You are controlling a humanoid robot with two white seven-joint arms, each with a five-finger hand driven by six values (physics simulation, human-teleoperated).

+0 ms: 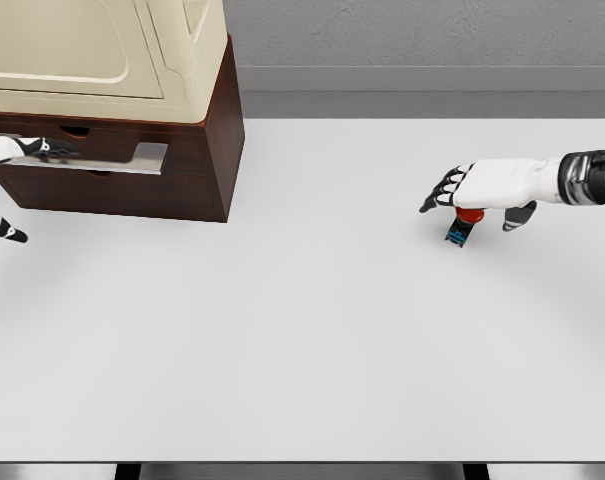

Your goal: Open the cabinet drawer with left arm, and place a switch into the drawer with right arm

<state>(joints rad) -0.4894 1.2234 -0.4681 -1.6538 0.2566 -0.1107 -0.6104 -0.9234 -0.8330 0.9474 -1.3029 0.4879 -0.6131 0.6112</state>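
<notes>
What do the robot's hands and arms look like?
Both arms are glossy white. The right hand has a smooth white palm with black fingers, and a band of grey and black rings at the wrist. The left hand is also white with black joints.

Left hand (pixel 27 148): enters at the tabletop's far left edge, fingers extended rightward; whether they grip anything cannot be told. Right hand (pixel 479 190): arm reaching in level from the right edge, palm down, fingers spread and drooping.
</notes>
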